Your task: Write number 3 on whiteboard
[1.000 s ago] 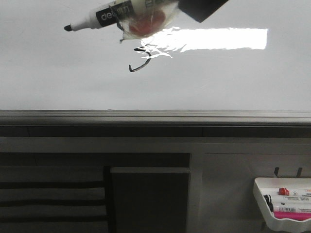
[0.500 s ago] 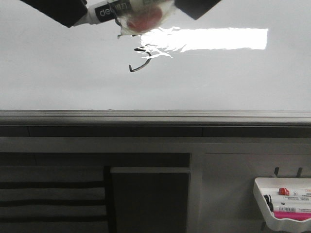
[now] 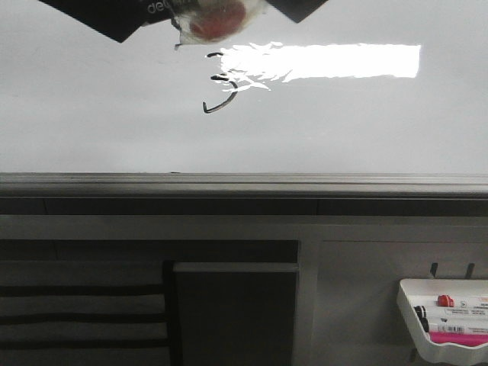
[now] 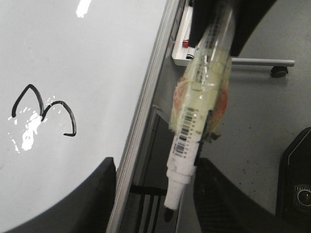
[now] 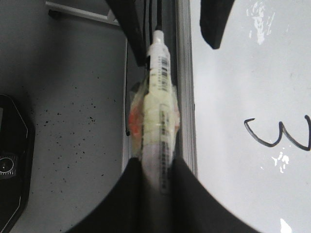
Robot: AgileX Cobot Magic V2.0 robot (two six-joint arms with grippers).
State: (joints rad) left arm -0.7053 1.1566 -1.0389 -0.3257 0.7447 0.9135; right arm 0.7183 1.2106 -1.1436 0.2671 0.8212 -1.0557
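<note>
Whiteboard (image 3: 91, 114) bears number 3 (image 3: 219, 82) at upper centre, complete. Marker (image 5: 158, 121) has lifted higher toward frame top; right end effector (image 5: 156, 167) clenched on it, left (image 4: 155, 194) released. We judge writing done.

Marker (image 3: 217, 17) now higher, tip hidden behind left gripper (image 3: 103, 15) newly at its tip

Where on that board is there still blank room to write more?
The whiteboard is bare left of the number 3, below it down to the grey rail, and right under the glare. It is crowded above the 3, where both grippers meet around the marker.
</note>
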